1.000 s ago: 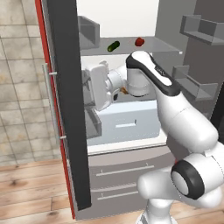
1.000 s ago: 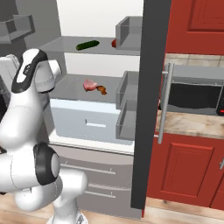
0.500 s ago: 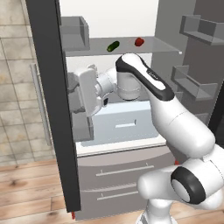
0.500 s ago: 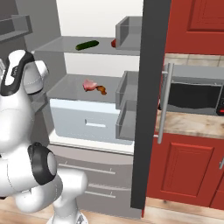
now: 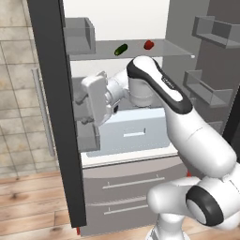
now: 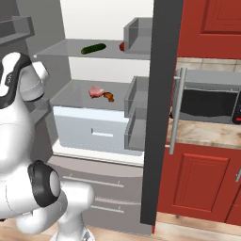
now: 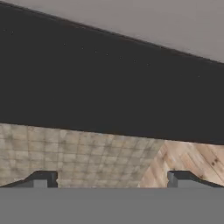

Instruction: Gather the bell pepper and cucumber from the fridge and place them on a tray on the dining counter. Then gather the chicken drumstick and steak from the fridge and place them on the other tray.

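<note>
The gripper (image 7: 111, 178), seen in the hand view, has its two dark fingertips (image 7: 43, 178) set wide apart with nothing between them; beyond them lie the dark edge of a fridge door, tiled wall and wood floor. In the left base view the hand (image 5: 96, 104) points toward the left door (image 5: 56, 117) of the fridge (image 5: 140, 28), close against its inner side, level with the grey door bins.

The fridge stands open, both doors swung out. One glass upper shelf (image 6: 70, 48) carries two vegetables: one cucumber (image 6: 93, 48), lying on its side, and one bell pepper (image 5: 148, 45), set apart to its right; in the right base view the pepper is mostly hidden behind a door bin (image 6: 137, 35). One lower shelf, directly above the pale drawer (image 6: 94, 134), carries two meats: one steak (image 6: 96, 92) and one chicken drumstick (image 6: 109, 97), just beside each other, the drumstick to the right. All four foods rest well apart from the gripper.

To the right of the fridge are red cabinets (image 6: 197, 181) and one dark microwave (image 6: 207, 103).
</note>
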Robot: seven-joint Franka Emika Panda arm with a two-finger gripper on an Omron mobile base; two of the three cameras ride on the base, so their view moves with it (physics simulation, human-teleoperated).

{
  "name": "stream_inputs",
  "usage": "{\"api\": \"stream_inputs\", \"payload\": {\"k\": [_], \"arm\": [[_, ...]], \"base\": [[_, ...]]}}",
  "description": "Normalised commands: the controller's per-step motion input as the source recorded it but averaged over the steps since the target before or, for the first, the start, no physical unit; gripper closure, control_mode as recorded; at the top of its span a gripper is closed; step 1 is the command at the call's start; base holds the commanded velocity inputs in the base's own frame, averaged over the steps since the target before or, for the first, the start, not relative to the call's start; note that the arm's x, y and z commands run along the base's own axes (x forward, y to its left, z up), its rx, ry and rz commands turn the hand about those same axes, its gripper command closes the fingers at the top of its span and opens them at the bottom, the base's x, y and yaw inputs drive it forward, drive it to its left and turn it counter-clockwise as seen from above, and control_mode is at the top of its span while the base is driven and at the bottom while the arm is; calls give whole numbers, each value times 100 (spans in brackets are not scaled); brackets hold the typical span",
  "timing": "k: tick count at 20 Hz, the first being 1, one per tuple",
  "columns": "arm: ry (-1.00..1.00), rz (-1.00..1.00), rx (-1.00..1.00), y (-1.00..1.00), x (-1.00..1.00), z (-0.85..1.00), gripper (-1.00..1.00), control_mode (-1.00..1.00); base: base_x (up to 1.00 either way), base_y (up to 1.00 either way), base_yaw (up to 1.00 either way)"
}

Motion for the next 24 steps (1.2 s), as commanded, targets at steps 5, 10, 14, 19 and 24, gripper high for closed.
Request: {"api": "stream_inputs", "payload": {"k": [5, 10, 14, 19, 24], "arm": [[-26, 0, -3, -58, -74, 12, -100, -100], [-24, -1, -6, -75, -68, 8, -100, -100], [-22, -10, -12, -74, -58, 0, -100, -100], [-12, -22, -14, -67, -49, 0, -100, -100], [-8, -28, -13, -61, -42, 0, -100, -100]], "base": [[0, 0, 0], [0, 0, 0], [0, 0, 0], [0, 0, 0], [0, 0, 0]]}}
